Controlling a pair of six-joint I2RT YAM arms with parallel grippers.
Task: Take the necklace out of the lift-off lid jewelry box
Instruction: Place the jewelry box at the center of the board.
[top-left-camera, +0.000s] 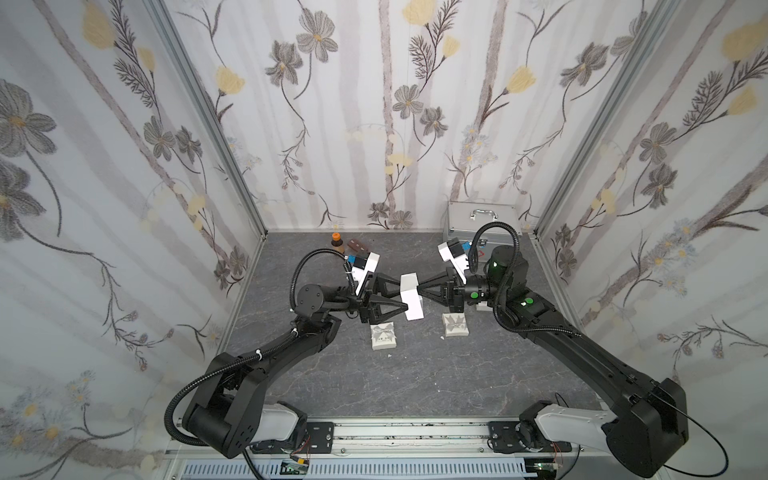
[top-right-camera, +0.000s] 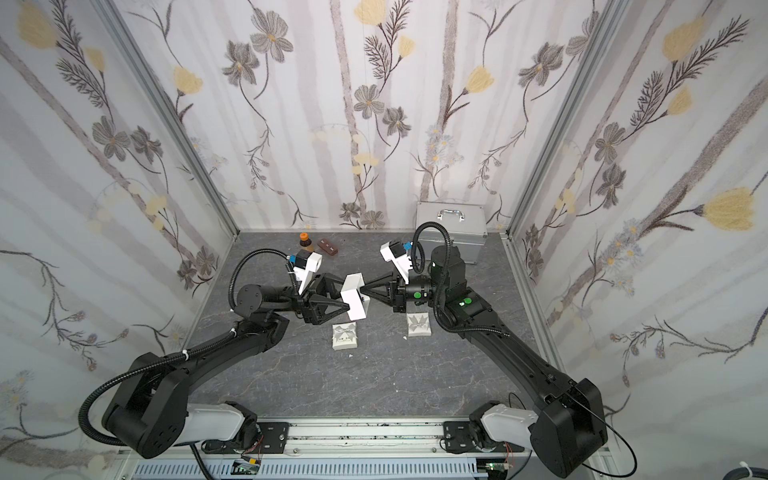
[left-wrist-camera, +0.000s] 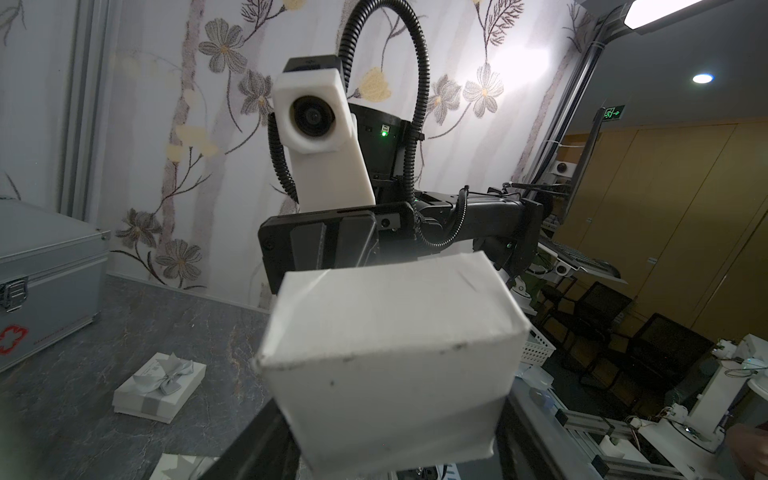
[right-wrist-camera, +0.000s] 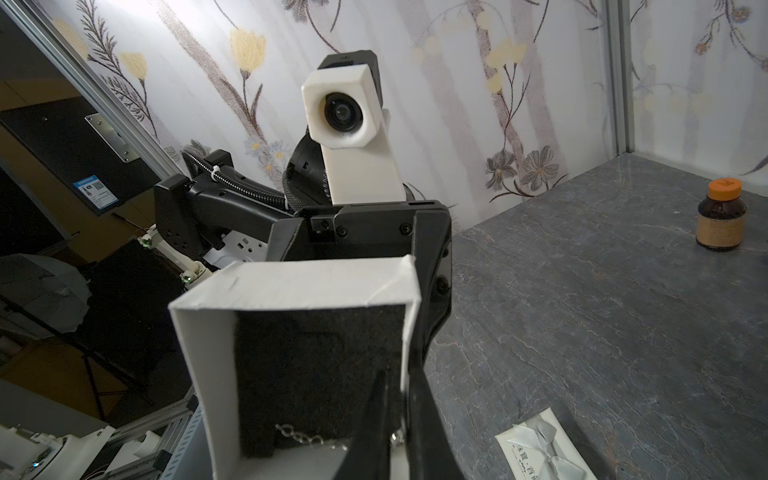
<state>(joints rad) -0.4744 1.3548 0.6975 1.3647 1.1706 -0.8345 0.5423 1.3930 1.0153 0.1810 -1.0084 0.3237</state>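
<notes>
White card fills the gap between the two arms in both top views: the small white lidless jewelry box (top-left-camera: 414, 307) hangs clear of the grey marbled tabletop (top-left-camera: 415, 382), tipped on its side. The left gripper (top-left-camera: 403, 297) clamps it across two outer walls, jaws spread to the box's width. The right gripper (top-left-camera: 419, 291) meets the open mouth from the opposite side, jaws closed to a point. A ribboned white gift box (top-left-camera: 383, 336) lies on the table below, well apart from the lifted one.

The left wrist view gives only the closed underside of the jewelry box (left-wrist-camera: 390, 353); the necklace is hidden there.

The right wrist view looks into the box's black foam lining (right-wrist-camera: 316, 374). The fine silvery chain necklace (right-wrist-camera: 305, 438) lies slack in the low corner of the box. A glint sits between the right gripper's shut fingers (right-wrist-camera: 370, 440), so a bit of chain appears nipped, though I cannot tell how firmly.

To finish well, I judge the right arm should draw straight back out of the mouth, slowly. That lets the chain trail free without snagging on foam or rim, while the left holds the box steady.
</notes>
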